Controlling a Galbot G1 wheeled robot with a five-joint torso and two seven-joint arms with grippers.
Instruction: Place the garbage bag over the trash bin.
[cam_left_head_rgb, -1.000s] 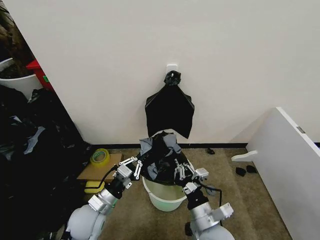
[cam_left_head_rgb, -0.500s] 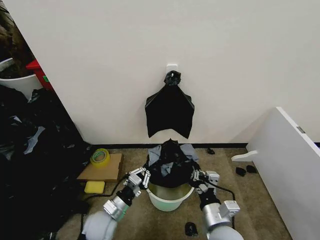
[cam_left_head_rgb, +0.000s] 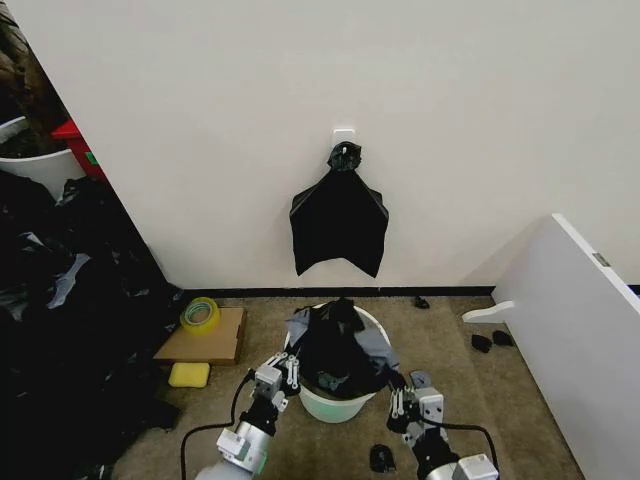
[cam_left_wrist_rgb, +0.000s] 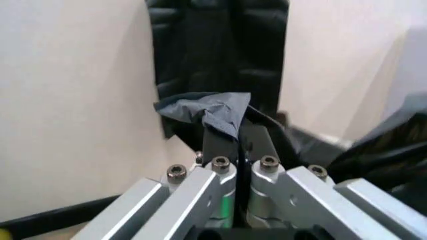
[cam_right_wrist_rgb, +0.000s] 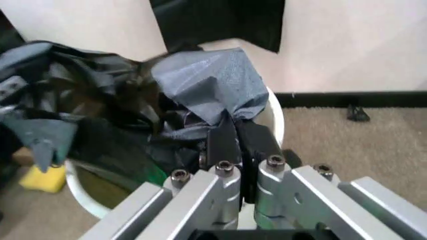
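garbage bag (cam_left_head_rgb: 340, 348): black glossy, bunched up over the mouth of the trash bin, humped at centre, greyish folds at its left and right edges; part of it spills over the near rim.
trash bin (cam_left_head_rgb: 330, 404): cream-white round bucket on the carpet floor, centre of the head view, just near the wall; far rim shows above the bag, near wall bare below it.
left tool (cam_left_head_rgb: 287, 368): at the bin's left rim; fingers closed tight on a grey fold of the bag, seen in the left wrist view (cam_left_wrist_rgb: 225, 131).
right tool (cam_left_head_rgb: 403, 396): at the bin's near-right side; fingers pinched together on the bag's grey edge, seen in the right wrist view (cam_right_wrist_rgb: 235, 134), white rim just beyond.
bunch of black bags (cam_left_head_rgb: 339, 222): hanging on the wall from a white hook (cam_left_head_rgb: 343, 136), above and behind the bin, apart from it.
tape roll (cam_left_head_rgb: 200, 314): yellow-green, on a cardboard sheet (cam_left_head_rgb: 203, 338) left of the bin.
yellow sponge (cam_left_head_rgb: 188, 374): on floor, near the cardboard's near edge.
black plastic heap (cam_left_head_rgb: 60, 320): far left, piled high.
white panel (cam_left_head_rgb: 575, 330): right edge, slanted.
small dark bits (cam_left_head_rgb: 492, 341): on carpet near the panel.
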